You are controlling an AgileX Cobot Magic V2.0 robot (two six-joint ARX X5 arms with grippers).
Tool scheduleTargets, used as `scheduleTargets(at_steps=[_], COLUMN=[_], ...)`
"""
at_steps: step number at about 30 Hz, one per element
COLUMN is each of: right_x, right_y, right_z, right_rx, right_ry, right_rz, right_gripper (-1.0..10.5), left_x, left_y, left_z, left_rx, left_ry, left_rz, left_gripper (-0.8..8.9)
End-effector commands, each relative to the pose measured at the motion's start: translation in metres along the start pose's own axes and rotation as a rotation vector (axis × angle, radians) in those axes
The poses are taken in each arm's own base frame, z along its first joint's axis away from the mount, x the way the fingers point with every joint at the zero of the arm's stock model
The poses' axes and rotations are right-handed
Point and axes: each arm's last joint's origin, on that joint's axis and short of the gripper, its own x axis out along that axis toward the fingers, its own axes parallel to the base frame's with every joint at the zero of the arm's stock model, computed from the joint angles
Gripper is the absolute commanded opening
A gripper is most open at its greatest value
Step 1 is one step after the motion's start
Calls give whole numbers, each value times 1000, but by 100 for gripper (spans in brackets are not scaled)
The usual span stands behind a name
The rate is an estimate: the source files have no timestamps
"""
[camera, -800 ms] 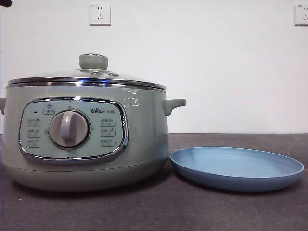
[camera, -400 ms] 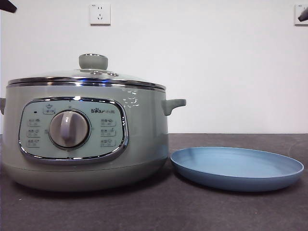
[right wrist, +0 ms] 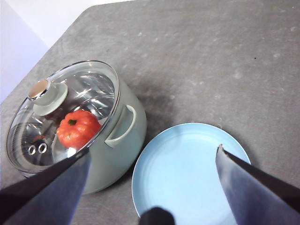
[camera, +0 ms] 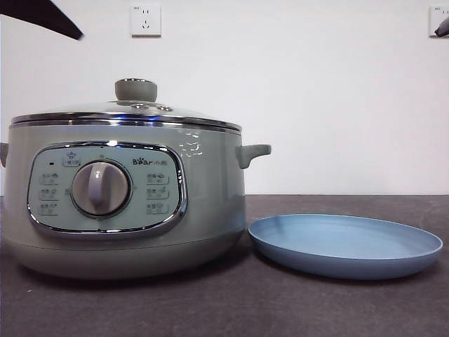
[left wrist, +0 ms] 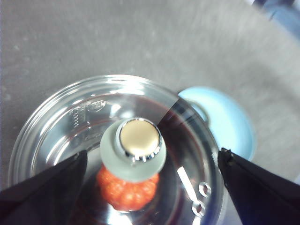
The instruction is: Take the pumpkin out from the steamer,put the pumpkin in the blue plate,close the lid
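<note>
The sage-green steamer (camera: 126, 203) stands at the left with the glass lid (camera: 126, 112) on it, grey-green knob (camera: 136, 90) on top. The orange-red pumpkin (right wrist: 77, 129) lies inside, seen through the glass; it also shows in the left wrist view (left wrist: 126, 192). It is hidden in the front view. The blue plate (camera: 345, 244) lies empty right of the steamer. My left gripper (left wrist: 153, 155) is open, high above the lid knob (left wrist: 136, 145). My right gripper (right wrist: 153, 151) is open, high above the plate (right wrist: 187, 173), holding nothing.
A black arm tip (camera: 45, 17) shows at the top left of the front view and a small one (camera: 442, 27) at the top right. The steamer's side handle (camera: 252, 153) juts toward the plate. The table (camera: 224, 309) is dark grey with a white wall behind.
The black arm tip at the top left has come further into the front view. The tip at the top right appeared half a second ago. Steamer, lid and plate have not moved.
</note>
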Motion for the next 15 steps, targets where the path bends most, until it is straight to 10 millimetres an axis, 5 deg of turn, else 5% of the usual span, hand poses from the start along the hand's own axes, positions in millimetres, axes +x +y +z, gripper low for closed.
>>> scheduleTargets(at_steps=[1, 9, 15], right_x=[0, 0, 0], right_y=[1, 1, 1], right_z=[1, 0, 0], right_rx=[1, 5, 5], right_ry=[0, 7, 7], right_rz=[5, 4, 3], right_gripper=[442, 442, 442], left_x=[18, 63, 78], left_y=[-4, -5, -7], left_z=[7, 7, 3], left_rx=[61, 74, 102], left_ry=[44, 154, 200], left_rz=[38, 62, 70], left_gripper=[469, 469, 468])
